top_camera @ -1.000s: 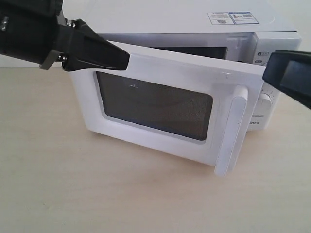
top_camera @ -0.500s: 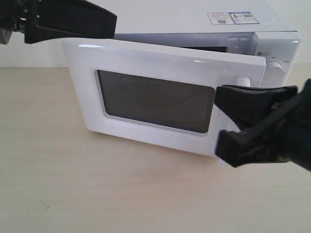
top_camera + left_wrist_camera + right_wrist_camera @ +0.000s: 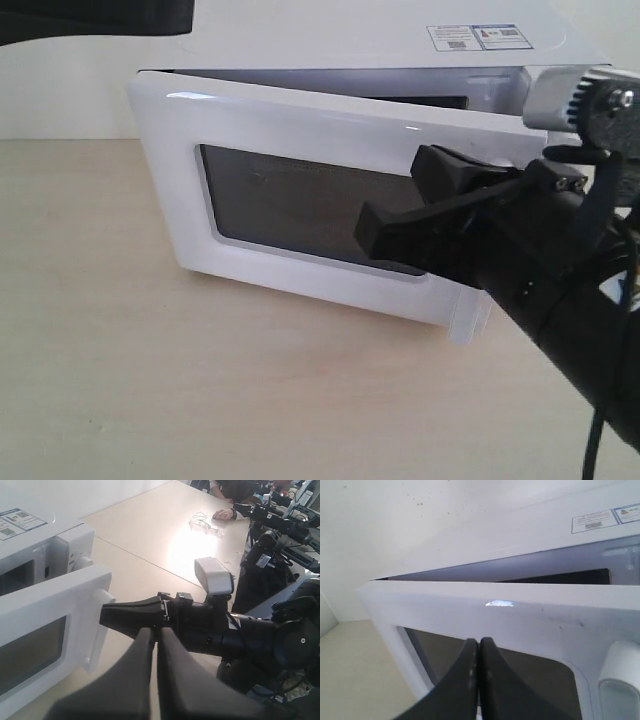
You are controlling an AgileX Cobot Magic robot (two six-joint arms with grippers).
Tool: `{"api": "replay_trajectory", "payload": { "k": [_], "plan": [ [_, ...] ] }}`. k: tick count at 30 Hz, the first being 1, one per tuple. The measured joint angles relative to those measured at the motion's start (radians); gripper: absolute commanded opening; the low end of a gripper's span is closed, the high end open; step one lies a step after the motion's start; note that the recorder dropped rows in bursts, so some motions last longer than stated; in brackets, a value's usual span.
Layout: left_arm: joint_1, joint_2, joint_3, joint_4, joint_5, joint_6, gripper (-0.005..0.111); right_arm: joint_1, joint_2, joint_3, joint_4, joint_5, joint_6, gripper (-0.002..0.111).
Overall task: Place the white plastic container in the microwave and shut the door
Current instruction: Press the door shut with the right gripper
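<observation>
The right claw (image 3: 372,232), pinched closed and empty, noses at the front of the ajar door (image 3: 280,120), likely to push it to.

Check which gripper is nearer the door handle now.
Right. The right gripper is shut, its tip at the front of the door, right beside the handle. The left gripper sits up past the door's hinge-side top corner, well away from the handle.
</observation>
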Motion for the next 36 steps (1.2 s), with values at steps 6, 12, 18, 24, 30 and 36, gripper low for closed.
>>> {"api": "replay_trajectory", "payload": {
  "k": [6, 12, 18, 24, 30, 36],
  "plan": [
    [0.0, 0.0, 0.0, 0.0, 0.006, 0.0, 0.004, 0.0, 0.098, -0.049, -0.004, -0.055, 0.021, 0.0],
    [0.0, 0.0, 0.0, 0.0, 0.014, -0.015, 0.004, -0.039, 0.199, -0.132, -0.012, -0.059, 0.021, 0.0],
    [0.0, 0.0, 0.0, 0.0, 0.014, -0.027, 0.004, -0.098, 0.278, -0.181, -0.012, -0.053, 0.021, 0.0],
    [0.0, 0.0, 0.0, 0.0, 0.014, -0.03, 0.004, -0.16, 0.308, -0.212, -0.012, -0.048, 0.015, 0.0],
    [0.0, 0.0, 0.0, 0.0, 0.014, -0.032, 0.004, -0.239, 0.312, -0.244, -0.013, 0.026, 0.005, 0.0],
    [0.0, 0.0, 0.0, 0.0, 0.014, -0.033, 0.004, -0.291, 0.312, -0.27, -0.019, 0.056, -0.008, 0.0]
  ]
}}
